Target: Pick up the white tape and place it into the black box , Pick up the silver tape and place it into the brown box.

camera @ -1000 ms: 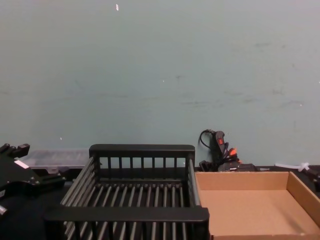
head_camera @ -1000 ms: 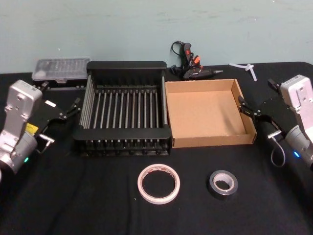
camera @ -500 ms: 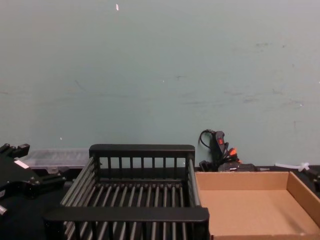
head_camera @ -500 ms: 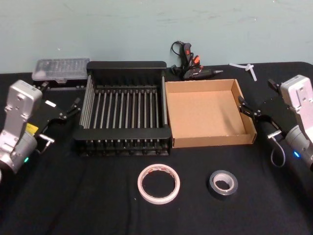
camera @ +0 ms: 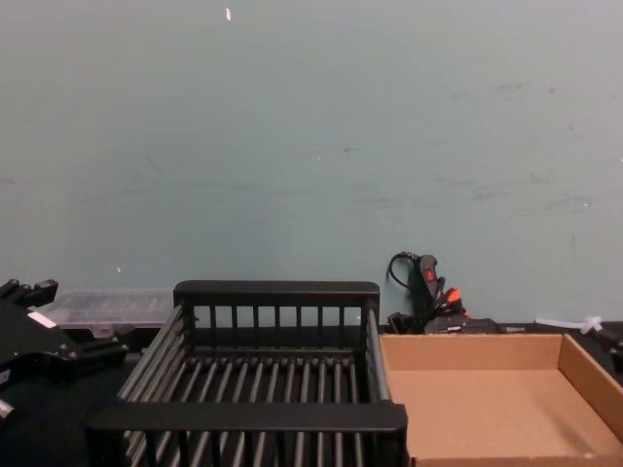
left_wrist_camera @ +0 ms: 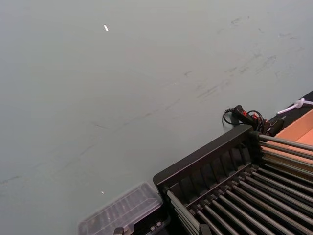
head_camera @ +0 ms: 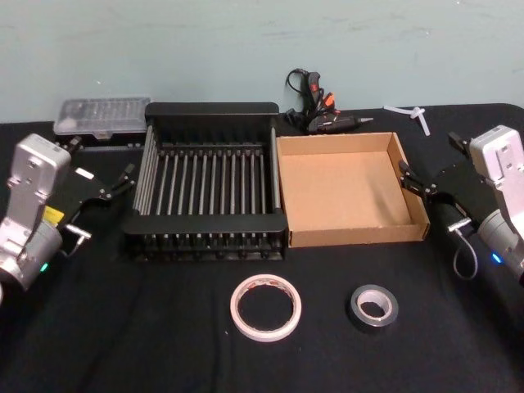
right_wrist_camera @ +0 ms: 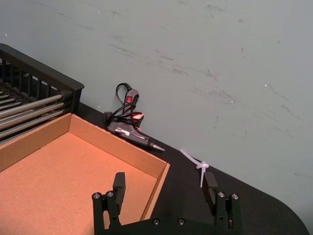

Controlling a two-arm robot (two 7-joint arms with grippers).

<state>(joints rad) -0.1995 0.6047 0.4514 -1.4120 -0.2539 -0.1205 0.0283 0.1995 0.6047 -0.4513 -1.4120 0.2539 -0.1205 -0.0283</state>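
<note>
Low in the head frame, white tape (head_camera: 265,307) and silver tape (head_camera: 374,306) unmoved; black box (head_camera: 210,110), brown box (head_camera: 350,236) unfilled; left gripper (head_camera: 115,183), right gripper (head_camera: 423,187) spread, holding nothing.

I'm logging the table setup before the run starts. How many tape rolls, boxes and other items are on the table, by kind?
Tape rolls: 2, the white tape and the silver tape
Boxes: 2, the black box and the brown box
Clear plastic case: 1
Glue gun: 1
White cable tie: 1
Total: 7

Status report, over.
Left gripper open beside black box; right gripper open beside brown box. White tape, silver tape on table. Boxes empty.
</note>
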